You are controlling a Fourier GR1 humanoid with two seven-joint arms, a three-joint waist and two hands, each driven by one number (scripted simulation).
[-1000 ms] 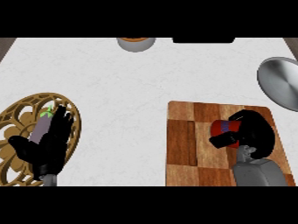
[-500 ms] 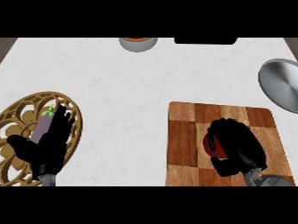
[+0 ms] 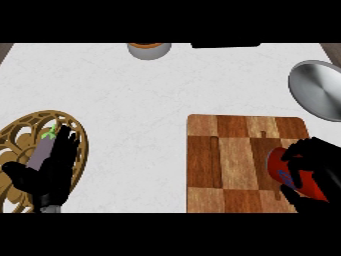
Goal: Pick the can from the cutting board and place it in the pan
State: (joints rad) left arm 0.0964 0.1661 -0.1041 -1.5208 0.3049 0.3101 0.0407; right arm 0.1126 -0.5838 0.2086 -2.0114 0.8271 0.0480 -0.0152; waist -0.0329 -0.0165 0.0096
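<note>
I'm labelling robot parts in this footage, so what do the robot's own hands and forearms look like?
Both hands are black, each with slender fingers and a thumb. The left hand shows whole, its fingers long and thin, joined at the wrist to a short stretch of grey forearm at the view's lower edge. The right hand is equally black and glossy; its forearm looks dark here. No cables, markings or sleeves show.

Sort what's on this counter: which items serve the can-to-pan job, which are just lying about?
Job items: red can, held by the right hand; wooden cutting board; steel pan.

Lying about: gold openwork trivet, eggplant on it, bowl at the far edge; left hand resting.
</note>
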